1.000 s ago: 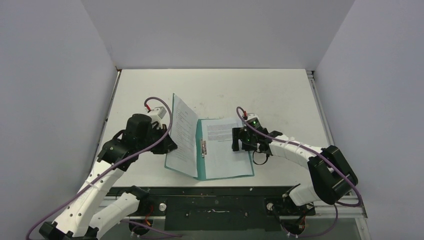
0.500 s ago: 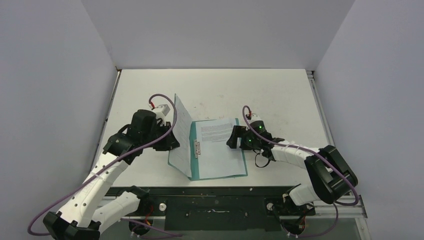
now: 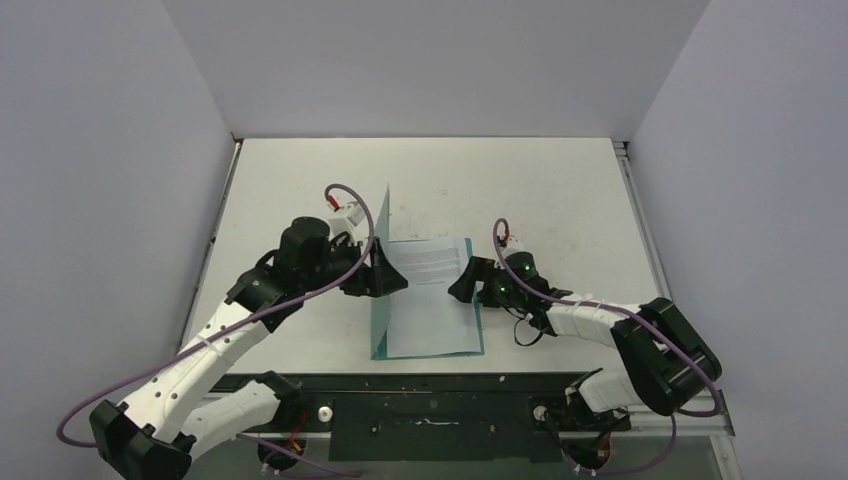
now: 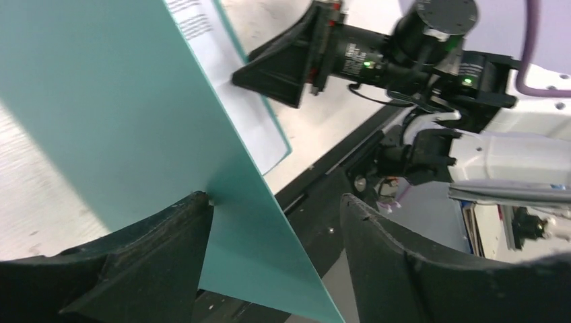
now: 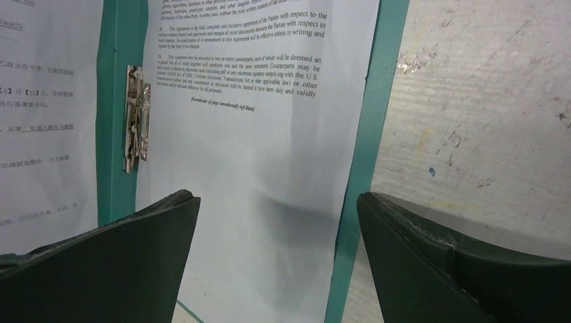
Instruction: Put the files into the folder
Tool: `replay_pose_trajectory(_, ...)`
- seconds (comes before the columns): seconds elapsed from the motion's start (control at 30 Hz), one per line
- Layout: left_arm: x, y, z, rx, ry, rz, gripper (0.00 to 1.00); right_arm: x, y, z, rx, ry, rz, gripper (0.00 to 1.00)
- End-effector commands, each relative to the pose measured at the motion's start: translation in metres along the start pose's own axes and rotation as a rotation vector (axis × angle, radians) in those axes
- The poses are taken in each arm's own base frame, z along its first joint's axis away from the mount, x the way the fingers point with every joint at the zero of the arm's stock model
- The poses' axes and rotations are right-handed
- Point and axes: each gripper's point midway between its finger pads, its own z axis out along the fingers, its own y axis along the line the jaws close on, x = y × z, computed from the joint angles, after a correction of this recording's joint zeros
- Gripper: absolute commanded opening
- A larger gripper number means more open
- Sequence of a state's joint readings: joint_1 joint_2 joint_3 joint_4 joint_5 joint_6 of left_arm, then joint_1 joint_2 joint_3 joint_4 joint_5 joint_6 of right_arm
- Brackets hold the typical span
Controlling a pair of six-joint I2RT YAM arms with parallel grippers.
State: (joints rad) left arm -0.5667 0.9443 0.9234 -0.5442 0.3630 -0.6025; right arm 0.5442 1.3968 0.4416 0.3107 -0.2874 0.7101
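The teal folder (image 3: 381,225) lies in the middle of the table with its left cover standing nearly upright. White printed files (image 3: 430,300) lie on its right half; a silver clip (image 5: 135,118) sits at the spine, with another sheet (image 5: 40,101) left of it. My left gripper (image 3: 386,279) is open at the raised cover (image 4: 101,101), whose edge passes between the jaws and leans on the left finger (image 4: 155,249). My right gripper (image 3: 462,285) hovers open over the files (image 5: 269,134) and the folder's right border (image 5: 367,134), holding nothing.
The white table (image 3: 300,180) is scuffed and bounded by grey walls at the back and sides. A black rail (image 3: 430,405) with the arm bases runs along the near edge, just below the folder's front edge.
My left gripper swung right, lifting the cover from slanted to nearly upright, then opened and let go of it. The folder slid left, and my right gripper followed slightly left.
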Motion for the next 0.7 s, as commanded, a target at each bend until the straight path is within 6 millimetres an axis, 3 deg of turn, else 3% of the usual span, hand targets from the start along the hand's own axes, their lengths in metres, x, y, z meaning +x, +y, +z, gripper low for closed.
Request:
replay_pose_trajectory(0.0, -0.014, -0.055, 0.014, 0.202, -0.076, 0.055, 0.71, 0.047, -0.021, -0.012, 0.067, 0.134, 0.060, 0.93)
replay_pose_trajectory(0.2, -0.004, -0.080, 0.039, 0.300, -0.074, 0.035, 0.75, 0.037, -0.026, -0.026, 0.117, 0.075, 0.072, 0.94)
replay_pose_trajectory(0.4, 0.006, -0.087, 0.064, 0.337, -0.079, 0.009, 0.78, 0.006, -0.041, -0.062, 0.281, -0.070, 0.067, 0.96)
replay_pose_trajectory(0.57, -0.004, -0.089, 0.063, 0.310, -0.118, 0.036, 0.79, -0.033, -0.044, -0.096, 0.376, -0.237, 0.063, 0.96)
replay_pose_trajectory(0.67, -0.013, -0.076, 0.057, 0.216, -0.157, 0.058, 0.81, -0.044, -0.036, -0.106, 0.360, -0.274, 0.059, 0.96)
